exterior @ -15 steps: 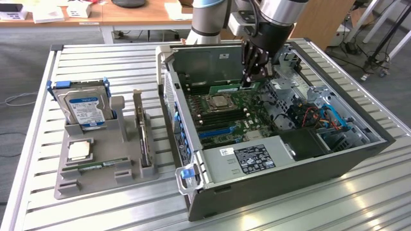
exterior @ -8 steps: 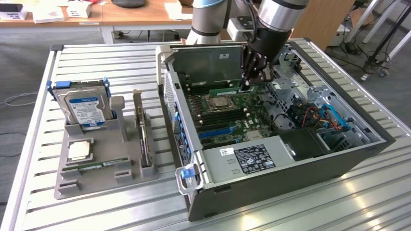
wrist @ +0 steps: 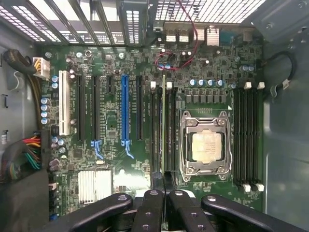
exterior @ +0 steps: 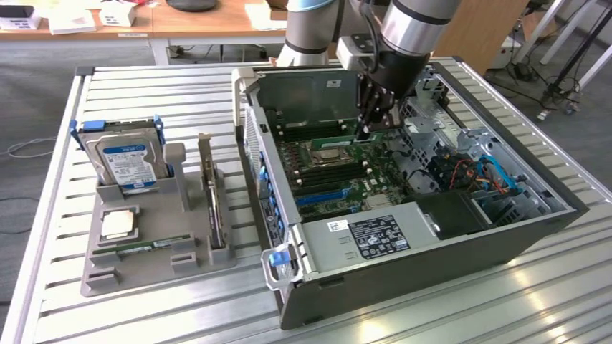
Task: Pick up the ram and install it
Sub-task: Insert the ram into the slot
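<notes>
In the wrist view the ram is a thin green strip seen edge-on. It is held upright in the air above the memory slots beside the processor socket on the motherboard. My gripper is shut, its black fingers pressed together at the near end of the ram. They hold it. In the exterior view the gripper reaches down into the open computer case, just over the board.
A grey holder at the exterior view's left carries a hard drive, a square processor chip, an upright card and another green stick. Cables and the power supply crowd the case.
</notes>
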Controlling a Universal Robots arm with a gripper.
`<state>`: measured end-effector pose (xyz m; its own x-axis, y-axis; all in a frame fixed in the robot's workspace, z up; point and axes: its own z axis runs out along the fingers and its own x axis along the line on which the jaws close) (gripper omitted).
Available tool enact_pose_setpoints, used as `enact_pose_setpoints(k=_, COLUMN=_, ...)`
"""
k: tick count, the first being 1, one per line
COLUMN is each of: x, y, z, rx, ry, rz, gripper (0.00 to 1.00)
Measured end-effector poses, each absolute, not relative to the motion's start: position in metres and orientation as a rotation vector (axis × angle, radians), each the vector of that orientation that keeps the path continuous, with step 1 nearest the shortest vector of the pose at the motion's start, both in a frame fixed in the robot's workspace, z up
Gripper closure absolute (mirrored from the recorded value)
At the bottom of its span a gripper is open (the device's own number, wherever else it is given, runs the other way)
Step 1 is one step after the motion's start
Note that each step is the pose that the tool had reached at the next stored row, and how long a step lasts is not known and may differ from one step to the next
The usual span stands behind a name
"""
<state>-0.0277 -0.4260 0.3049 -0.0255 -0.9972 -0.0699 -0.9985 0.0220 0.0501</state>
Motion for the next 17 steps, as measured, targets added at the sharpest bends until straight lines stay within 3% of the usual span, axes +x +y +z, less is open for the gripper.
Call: enact_pose_setpoints(k=17, x=-0.0277, y=-0.426, z=0.294, rx=-2.183, ry=2.235, rz=0.132, gripper=0.88)
